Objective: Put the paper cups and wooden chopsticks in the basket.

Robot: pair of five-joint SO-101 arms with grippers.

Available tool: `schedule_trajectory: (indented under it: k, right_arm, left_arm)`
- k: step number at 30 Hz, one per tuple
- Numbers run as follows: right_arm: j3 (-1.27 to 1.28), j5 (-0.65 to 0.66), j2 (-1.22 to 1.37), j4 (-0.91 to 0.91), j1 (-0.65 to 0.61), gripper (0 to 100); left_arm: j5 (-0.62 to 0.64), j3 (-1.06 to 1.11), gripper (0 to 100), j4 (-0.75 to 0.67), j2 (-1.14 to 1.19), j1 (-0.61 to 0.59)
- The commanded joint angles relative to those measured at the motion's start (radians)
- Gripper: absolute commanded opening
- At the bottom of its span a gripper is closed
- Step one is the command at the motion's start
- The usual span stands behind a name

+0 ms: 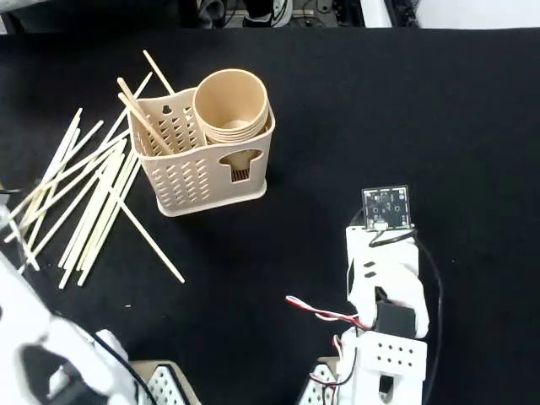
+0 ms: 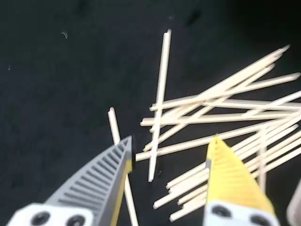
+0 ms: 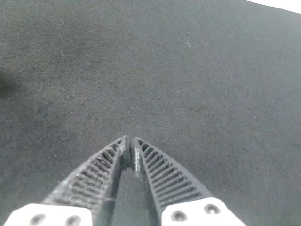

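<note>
A beige perforated basket [image 1: 207, 173] stands at the table's back left, holding a stack of paper cups [image 1: 231, 105] and a few wooden chopsticks [image 1: 142, 116] that lean out of it. Many loose chopsticks [image 1: 84, 202] lie fanned on the black cloth left of the basket. In the left wrist view my left gripper [image 2: 170, 149] is open above that pile of chopsticks [image 2: 221, 113], one grey finger and one yellow finger [image 2: 225, 165] astride them, nothing held. My right gripper [image 3: 130, 142] is shut and empty over bare cloth, with the right arm [image 1: 384, 278] at front right.
Black cloth [image 1: 405, 118] covers the table, with open room to the right of the basket. The left arm's white body [image 1: 51, 354] fills the front left corner. White bases stand along the front edge.
</note>
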Motion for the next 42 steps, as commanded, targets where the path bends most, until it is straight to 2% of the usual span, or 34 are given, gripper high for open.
schedule_trajectory:
  k: [1,6,9,15,25,28,32,36,42]
  right_arm:
    - [-0.002,-0.005,-0.008,-0.023,-0.003,1.2]
    - [-0.002,-0.005,-0.008,-0.023,-0.003,1.2]
    - [-0.002,-0.005,-0.008,-0.023,-0.003,1.2]
    - [-0.002,-0.005,-0.008,-0.023,-0.003,1.2]
    - [-0.002,-0.005,-0.008,-0.021,-0.003,1.2]
    - [-0.002,-0.005,-0.008,-0.021,-0.003,1.2]
    - [0.002,-0.005,-0.008,-0.023,-0.003,1.2]
    - [0.002,-0.005,-0.008,-0.023,-0.003,1.2]
    - [0.004,-0.005,-0.008,-0.023,-0.003,1.2]
  left_arm:
    - [-0.077,-0.09,25,-0.028,0.301,-0.024]
    - [-0.112,-0.165,25,-0.028,0.58,-0.042]
    - [-0.1,-0.168,25,-0.026,0.658,-0.088]
    - [-0.049,-0.142,25,-0.037,0.69,-0.211]
    - [-0.049,-0.054,25,-0.054,0.692,-0.222]
    - [-0.041,0.015,25,-0.163,0.723,-0.22]
    - [-0.04,0.073,17,-0.302,0.77,-0.225]
    - [-0.04,0.073,3,-0.333,0.798,-0.222]
    - [-0.041,0.071,3,-0.287,0.749,-0.225]
